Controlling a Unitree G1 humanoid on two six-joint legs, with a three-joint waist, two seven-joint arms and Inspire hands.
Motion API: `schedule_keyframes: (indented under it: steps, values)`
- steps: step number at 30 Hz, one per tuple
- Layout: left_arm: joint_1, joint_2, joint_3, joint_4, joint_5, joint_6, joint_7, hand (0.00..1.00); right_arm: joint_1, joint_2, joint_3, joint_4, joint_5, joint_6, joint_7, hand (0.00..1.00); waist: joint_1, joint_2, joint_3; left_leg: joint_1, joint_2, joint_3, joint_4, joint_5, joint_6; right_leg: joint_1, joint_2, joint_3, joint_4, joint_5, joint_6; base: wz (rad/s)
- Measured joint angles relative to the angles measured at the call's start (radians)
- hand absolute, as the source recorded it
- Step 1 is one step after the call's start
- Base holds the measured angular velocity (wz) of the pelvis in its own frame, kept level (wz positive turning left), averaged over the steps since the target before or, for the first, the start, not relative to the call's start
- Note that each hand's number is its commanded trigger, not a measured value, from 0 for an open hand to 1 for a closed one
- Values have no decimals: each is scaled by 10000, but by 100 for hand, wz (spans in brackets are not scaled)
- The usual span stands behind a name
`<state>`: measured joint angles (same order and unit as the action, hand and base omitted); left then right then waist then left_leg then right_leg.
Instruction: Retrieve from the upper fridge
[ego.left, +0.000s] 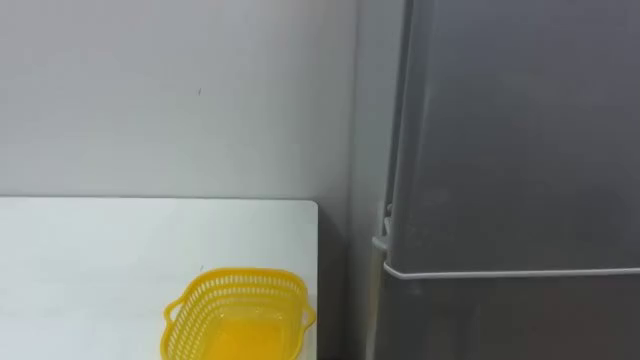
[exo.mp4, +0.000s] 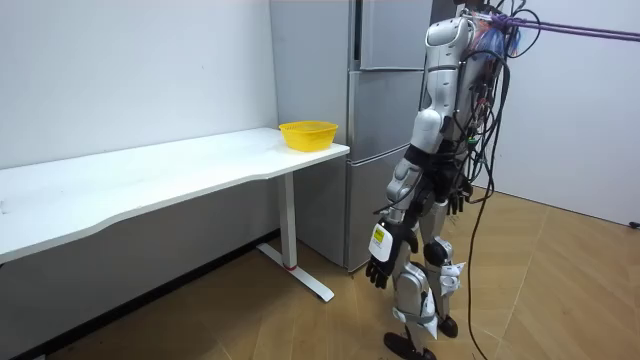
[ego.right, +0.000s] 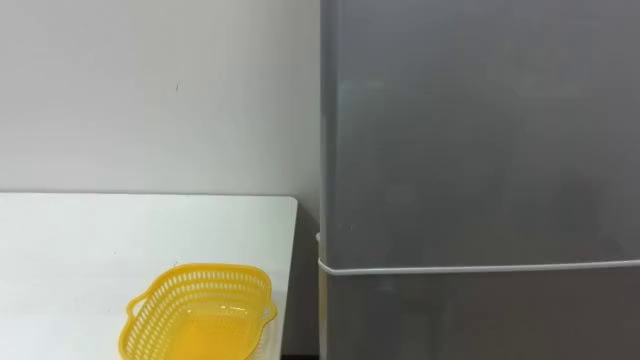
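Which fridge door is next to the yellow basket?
The lower door, just under the pale seam: the yellow basket on the white table sits level with it. The upper door stands higher up.

fridge (ego.right: 470, 150): plain grey; basket (ego.right: 197, 308): yellow lattice; table (ego.left: 100, 250): white; wall (ego.left: 170, 90): pale grey
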<state>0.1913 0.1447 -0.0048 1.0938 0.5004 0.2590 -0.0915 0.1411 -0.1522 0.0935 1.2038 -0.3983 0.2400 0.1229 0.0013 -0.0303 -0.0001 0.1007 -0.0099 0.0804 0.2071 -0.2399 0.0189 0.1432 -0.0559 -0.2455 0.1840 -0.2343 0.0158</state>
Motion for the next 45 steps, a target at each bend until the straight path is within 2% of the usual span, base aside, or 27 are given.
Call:
schedule_keyframes:
  steps: [14,21,27,33,36,38,40,43,45]
  values:
    - [-29,7,3,-32,-184,30,6,0,63,-5,2,-15,-2,9,2,0,7,-87,-1,-14,-3,7,11,1,1,-11,11,65,-10,0,1,0]
    - [-29,-12,1,-32,-212,79,18,0,173,0,3,-24,-3,13,31,0,-3,-51,-19,-11,-1,5,14,1,1,-9,11,72,-2,0,1,0]
    - [-25,-27,14,10,-879,154,367,0,277,37,-1,13,105,23,23,0,-63,-20,-37,8,10,10,82,1,1,49,15,96,22,1,0,0]
    - [7,-112,763,-5,-2669,122,1111,0,379,37,-419,17,-2,20,-34,0,-131,68,-15,112,25,-3,24,0,1,66,38,155,13,-3,-7,-1]
    - [22,-102,1110,-41,-4323,-7,1724,0,365,40,-536,14,29,6,-224,0,-212,83,-17,174,30,28,-31,0,1,103,41,185,16,-1,-6,-1]
    - [-16,-109,1526,-285,-5594,-285,2193,0,370,36,-536,8,101,-1,-394,0,-159,159,-31,223,36,35,-29,0,1,104,55,236,16,13,-10,-7]
    - [-21,-106,2042,-955,-6676,-339,2595,0,362,29,-698,-5,103,-22,-409,0,-144,169,-10,226,36,18,-88,0,1,100,61,241,16,16,-10,-2]
    - [-251,-129,2690,-1636,-8294,-933,3310,0,373,-15,-1040,-100,69,-101,-481,0,-49,255,5,255,32,53,-98,0,1,91,60,272,40,16,-10,-4]
    - [-318,-127,2870,-2120,-9195,-1168,3694,0,380,-15,-1143,-227,49,-150,-463,0,43,291,2,301,43,192,-119,2,0,84,61,320,99,19,-13,-14]
